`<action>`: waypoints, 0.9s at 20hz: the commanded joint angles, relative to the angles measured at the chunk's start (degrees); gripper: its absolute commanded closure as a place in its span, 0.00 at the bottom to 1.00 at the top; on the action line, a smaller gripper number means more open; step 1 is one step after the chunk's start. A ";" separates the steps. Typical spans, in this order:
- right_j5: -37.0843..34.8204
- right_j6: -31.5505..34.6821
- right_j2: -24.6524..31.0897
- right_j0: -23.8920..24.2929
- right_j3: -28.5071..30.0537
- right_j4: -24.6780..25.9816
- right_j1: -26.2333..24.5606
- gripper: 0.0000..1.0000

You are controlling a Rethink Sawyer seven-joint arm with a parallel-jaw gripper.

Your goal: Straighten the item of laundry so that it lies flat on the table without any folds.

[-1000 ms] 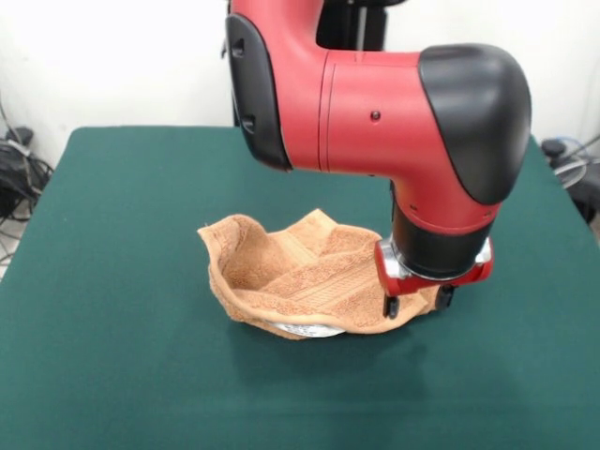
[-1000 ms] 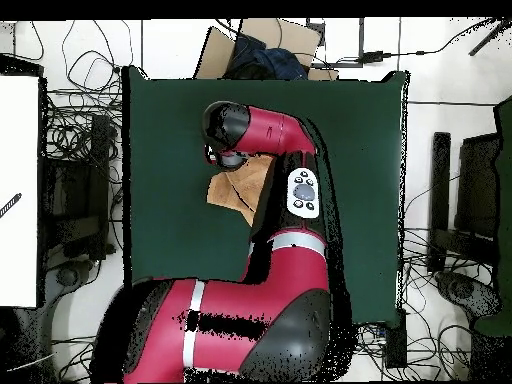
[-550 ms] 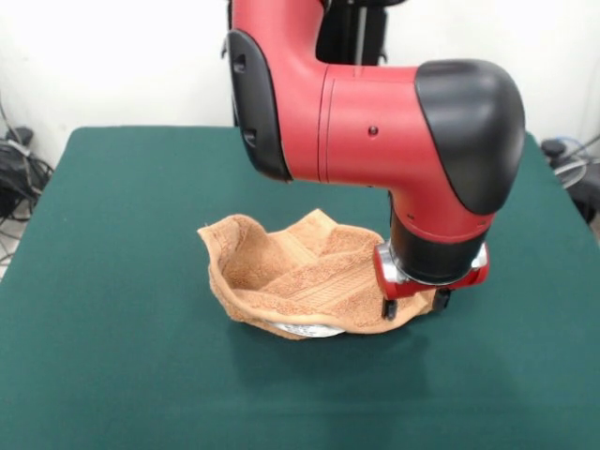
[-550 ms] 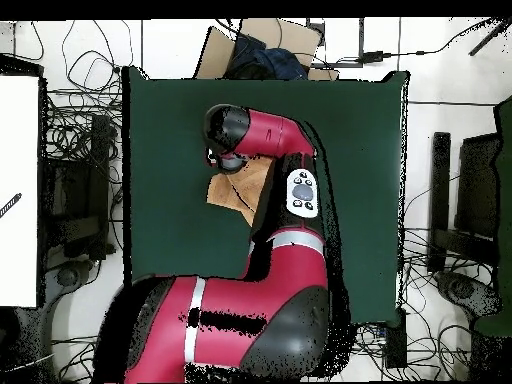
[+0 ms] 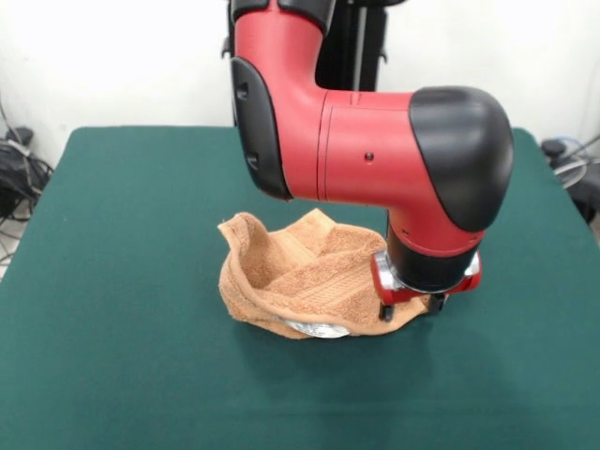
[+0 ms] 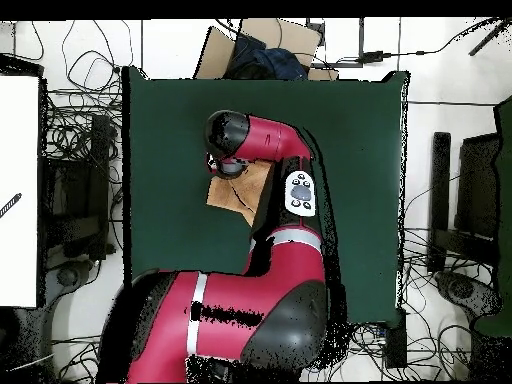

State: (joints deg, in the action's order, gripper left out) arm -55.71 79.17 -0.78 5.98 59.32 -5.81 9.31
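1. Front view, left part: the dark green table (image 5: 122, 281) lies bare here, with a bundle of dark cables (image 5: 17, 173) off its left edge.
2. Front view, middle: the orange-brown towel (image 5: 291, 277) sits crumpled near the table's centre. Its edges curl upward like a shallow bowl, the left rim standing highest, and a woven band runs across its inner face. A pale patch shows under its near edge; what it is cannot be told.
3. Front view, right of middle: the red and black arm (image 5: 375, 159) bends down over the towel's right end. The gripper (image 5: 411, 307) is at that right edge, one dark fingertip (image 5: 385, 311) against the cloth and the other just beside it. Whether the tips pinch the towel or merely flank it cannot be told.
4. Overhead view: the towel (image 6: 240, 192) shows as a tan patch left of the table's middle, mostly covered by the arm.
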 commanded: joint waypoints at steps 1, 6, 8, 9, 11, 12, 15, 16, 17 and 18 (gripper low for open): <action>1.60 4.63 2.76 -0.11 4.32 2.73 -1.31 0.00; 1.86 6.05 1.98 -0.56 4.84 2.76 -0.94 0.00; 1.82 6.17 1.85 -0.64 4.78 2.82 -0.93 0.00; 1.86 6.26 1.82 -0.65 4.82 2.80 -0.92 0.00; 1.98 6.24 1.82 -0.64 4.87 2.83 -0.88 0.00; 2.04 6.24 1.81 -0.63 4.90 2.84 -0.87 1.00; 2.08 6.30 1.89 -0.60 4.97 2.73 -0.86 1.00; 2.13 6.31 1.89 -0.59 5.08 2.71 -0.80 1.00; 2.18 6.33 1.89 -0.58 5.19 2.70 -0.73 1.00; 2.24 6.34 1.92 -0.56 5.29 2.67 -0.69 1.00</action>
State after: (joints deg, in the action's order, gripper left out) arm -55.71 79.17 -0.78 5.95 59.32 -5.82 9.31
